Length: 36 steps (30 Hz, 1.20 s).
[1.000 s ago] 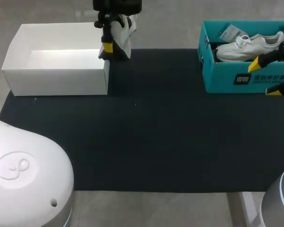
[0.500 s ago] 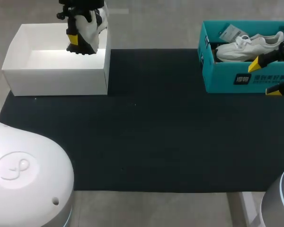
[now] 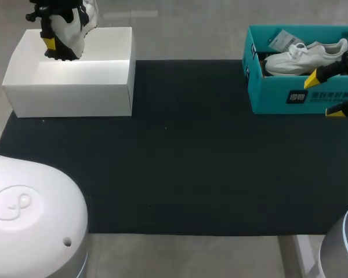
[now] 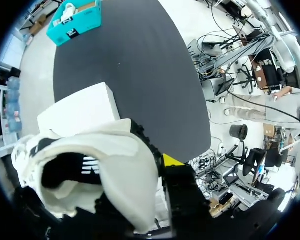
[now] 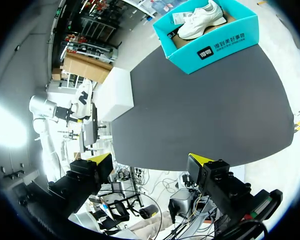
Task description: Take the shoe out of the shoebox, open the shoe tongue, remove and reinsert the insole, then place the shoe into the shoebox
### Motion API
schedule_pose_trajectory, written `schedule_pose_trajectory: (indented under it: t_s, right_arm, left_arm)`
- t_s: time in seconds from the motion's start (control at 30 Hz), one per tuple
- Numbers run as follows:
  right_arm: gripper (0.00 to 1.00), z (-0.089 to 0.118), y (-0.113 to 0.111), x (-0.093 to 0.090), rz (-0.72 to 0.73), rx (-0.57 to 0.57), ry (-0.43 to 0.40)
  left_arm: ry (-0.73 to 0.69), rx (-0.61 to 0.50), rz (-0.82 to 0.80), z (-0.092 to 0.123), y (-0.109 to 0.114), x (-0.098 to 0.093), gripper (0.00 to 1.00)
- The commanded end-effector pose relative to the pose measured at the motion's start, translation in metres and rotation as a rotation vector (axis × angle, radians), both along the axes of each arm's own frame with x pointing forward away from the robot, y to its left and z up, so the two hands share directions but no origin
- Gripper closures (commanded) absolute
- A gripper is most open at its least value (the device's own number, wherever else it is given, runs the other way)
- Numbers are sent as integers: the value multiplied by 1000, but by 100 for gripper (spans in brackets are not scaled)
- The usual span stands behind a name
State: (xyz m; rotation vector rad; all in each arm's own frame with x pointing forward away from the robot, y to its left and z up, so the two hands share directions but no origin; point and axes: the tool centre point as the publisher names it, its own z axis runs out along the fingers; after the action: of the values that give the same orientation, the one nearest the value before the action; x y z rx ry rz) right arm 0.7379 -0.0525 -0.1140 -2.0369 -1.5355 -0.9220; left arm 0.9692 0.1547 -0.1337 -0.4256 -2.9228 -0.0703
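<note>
At the far left, the left jaws are clenched on the shoe point(image 3: 75, 26), white with a dark sole, held in the air over the far left corner of the white box point(image 3: 69, 92). A black mat point(image 3: 185, 162) covers the worktop. At the far right, the teal box point(image 3: 278, 95) holds a second shoe point(image 3: 304, 57); the right jaws stand released by its near right corner, gripping nothing

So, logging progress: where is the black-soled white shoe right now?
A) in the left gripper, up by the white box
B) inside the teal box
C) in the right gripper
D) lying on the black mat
A: the left gripper holds the shoe in the air at the far corner of the white box; the right gripper is open and empty.
</note>
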Motion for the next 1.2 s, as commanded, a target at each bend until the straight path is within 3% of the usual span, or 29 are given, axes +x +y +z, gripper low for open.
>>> schedule_pose_trajectory:
  t_s: [0.03, 0.2, 0.47, 0.8, 1.2]
  right_arm:
    - [0, 0, 1, 2, -1, -2, 3]
    - [0, 0, 1, 2, -1, -2, 3]
    - [0, 0, 1, 2, -1, -2, 3]
    - [0, 0, 1, 2, -1, -2, 3]
    - [0, 0, 1, 2, -1, -2, 3]
  left_arm:
    - [21, -23, 18, -7, 30, 15, 100]
    - [36, -23, 61, -16, 63, 46, 100]
    - [32, -24, 61, -10, 95, 70, 100]
    - [62, 62, 54, -13, 119, 68, 100]
    - [59, 60, 63, -16, 121, 67, 100]
